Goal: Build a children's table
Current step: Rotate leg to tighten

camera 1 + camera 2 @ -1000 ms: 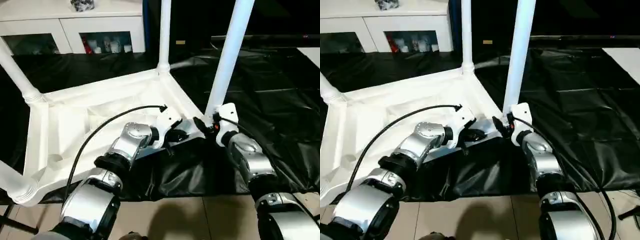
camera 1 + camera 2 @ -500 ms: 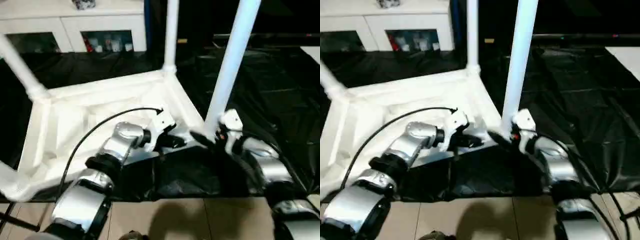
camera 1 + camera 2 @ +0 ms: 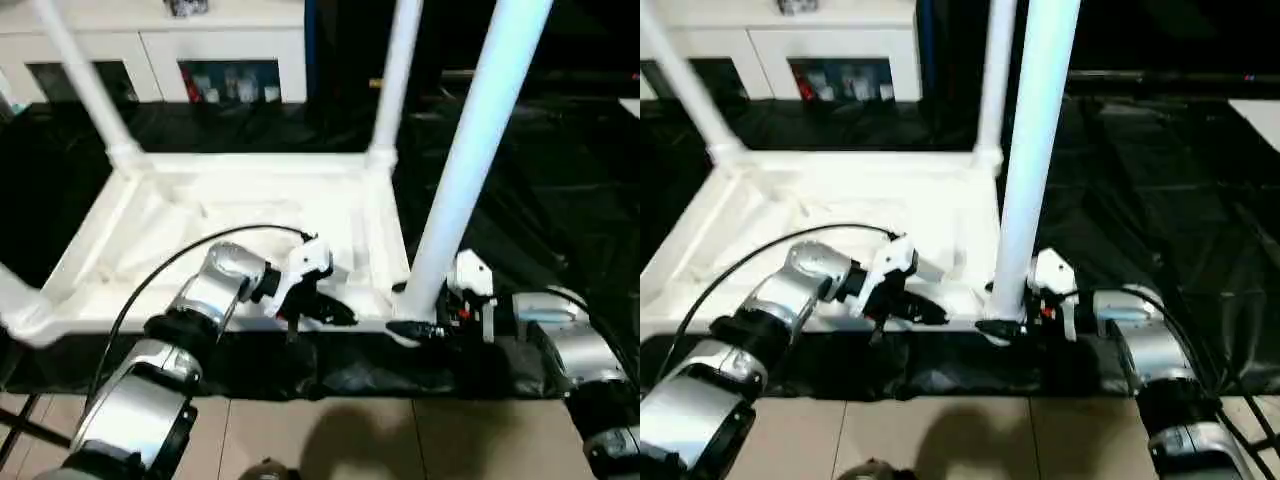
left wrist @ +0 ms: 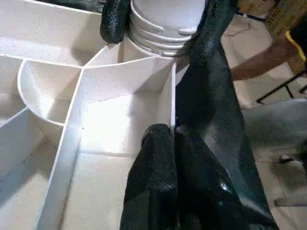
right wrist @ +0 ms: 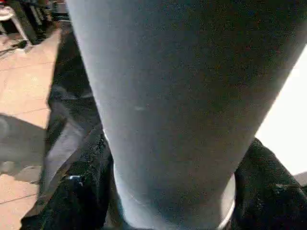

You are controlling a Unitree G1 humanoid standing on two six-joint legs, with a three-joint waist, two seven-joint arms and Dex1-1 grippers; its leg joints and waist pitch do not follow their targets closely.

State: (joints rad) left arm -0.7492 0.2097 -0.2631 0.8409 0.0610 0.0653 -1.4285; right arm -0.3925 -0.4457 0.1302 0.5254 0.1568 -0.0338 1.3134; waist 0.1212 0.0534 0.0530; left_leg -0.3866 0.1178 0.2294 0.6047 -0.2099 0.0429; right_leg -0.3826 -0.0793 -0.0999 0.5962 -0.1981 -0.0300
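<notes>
1. Black sheeting (image 3: 560, 200) covers the floor under and around the children's table (image 3: 250, 215), with bare tiled floor (image 3: 330, 440) at the near side of the table.
2. White cabinet (image 3: 160, 50) with glass doors stands beyond the far edge of the table; small items sit behind its glass, too blurred to name.
3. At the table's near right corner a person's forearm (image 4: 259, 60) shows in the left wrist view, out past the sheeting.
4. Upside down on the sheeting lies the table, ribbed underside up, its long axis running left to right along the cabinet's front.
5. All 4 legs are stood in the corner sockets and point upward; the near right leg (image 3: 470, 170) rises tall and leans slightly to the right, the far right leg (image 3: 395, 80) stands close behind it.
6. Open rib pockets of the underside (image 4: 96, 115) hold nothing that I can see.
7. Left gripper (image 3: 325, 310) rests at the near rim of the table, left of the near right leg, its 2 black fingers (image 4: 156, 163) closed on the thin rim wall, one on each side of it.
8. Right gripper (image 3: 412, 328) sits at the foot of the near right leg, its fingers (image 4: 115, 21) spread on either side of the leg just above the socket; whether they press the leg I cannot tell.
</notes>
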